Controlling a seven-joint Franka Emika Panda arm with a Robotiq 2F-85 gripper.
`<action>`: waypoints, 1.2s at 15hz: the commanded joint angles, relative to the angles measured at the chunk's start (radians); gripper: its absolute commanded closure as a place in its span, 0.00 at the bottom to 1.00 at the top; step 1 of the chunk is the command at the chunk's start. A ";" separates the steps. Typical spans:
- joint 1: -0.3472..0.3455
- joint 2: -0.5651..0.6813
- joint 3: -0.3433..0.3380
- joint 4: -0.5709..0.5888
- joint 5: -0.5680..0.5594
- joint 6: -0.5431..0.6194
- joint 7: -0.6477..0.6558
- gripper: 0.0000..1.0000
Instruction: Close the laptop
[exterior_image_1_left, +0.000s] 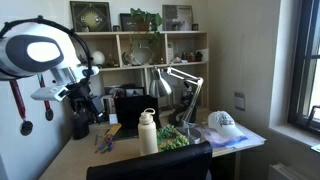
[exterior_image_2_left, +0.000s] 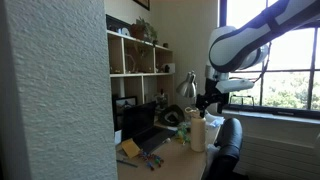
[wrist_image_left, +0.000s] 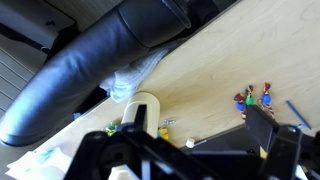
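Your pincer (wrist_image_left: 190, 150), nearest the wrist cam, hangs over a wooden desk (wrist_image_left: 225, 60) w/ fingers apart and nothing between them. Below it in that view: top of a white bottle (wrist_image_left: 143, 112), w/ a black chair back (wrist_image_left: 90, 70) just past the bottle. Coloured beaded cords (wrist_image_left: 255, 98) lie scattered on the bare wood off to the pincer's other side. In both exterior views the laptop (exterior_image_1_left: 128, 108) (exterior_image_2_left: 135, 122) stands on the desk w/ lid up and screen dark. It sits lower than the pincer and well apart from it, toward the wall shelves (exterior_image_1_left: 140, 45). A desk lamp (exterior_image_1_left: 185, 80) and a white cap (exterior_image_1_left: 222, 122) sit further along the desk, beyond bottle and laptop, farthest from the pincer.
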 joint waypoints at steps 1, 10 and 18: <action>0.004 0.000 -0.004 0.002 -0.004 -0.004 0.003 0.00; -0.039 0.300 -0.054 0.357 -0.194 0.005 -0.202 0.00; 0.025 0.729 -0.071 0.864 -0.207 0.001 -0.559 0.00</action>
